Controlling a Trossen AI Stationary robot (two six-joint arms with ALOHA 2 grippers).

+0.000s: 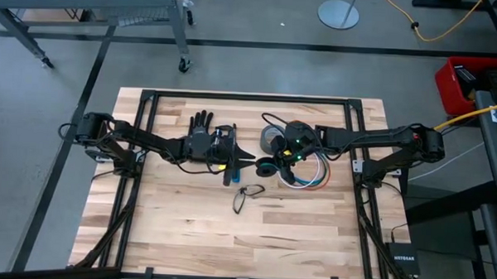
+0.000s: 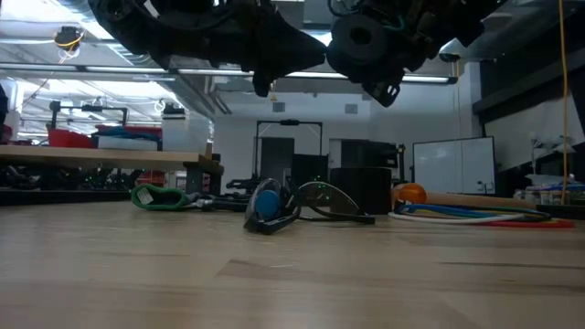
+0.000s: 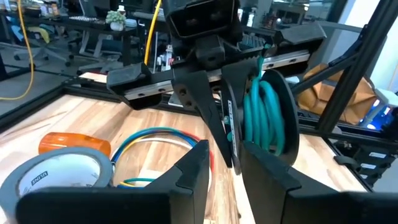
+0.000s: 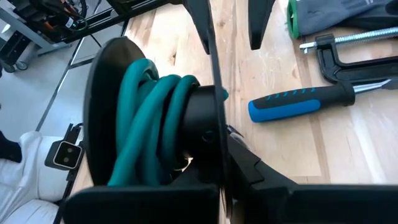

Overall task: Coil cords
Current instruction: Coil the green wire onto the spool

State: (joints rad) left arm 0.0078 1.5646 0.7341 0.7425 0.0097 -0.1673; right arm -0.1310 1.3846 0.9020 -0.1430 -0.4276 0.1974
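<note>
Now | cords (image 1: 307,176) flat on table, right of centre, below right gripper (image 1: 283,157) | right clamps teal-cord spool (image 4: 155,118), nearer | left gripper (image 1: 246,155) open, left of cords

The wood counter (image 1: 163,219) has the cords (image 1: 309,176), a tape roll (image 1: 272,139), glasses (image 1: 245,196) and a glove (image 1: 201,123) on it.

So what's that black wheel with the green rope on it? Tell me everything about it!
It's a black spool that looks like plastic: two round flat sides joined by a fat middle, with a teal cord wound around it in several loops. The right gripper holds it up in the air above the table, tipped on its edge. The left gripper points at it from close by, fingers open.
</note>
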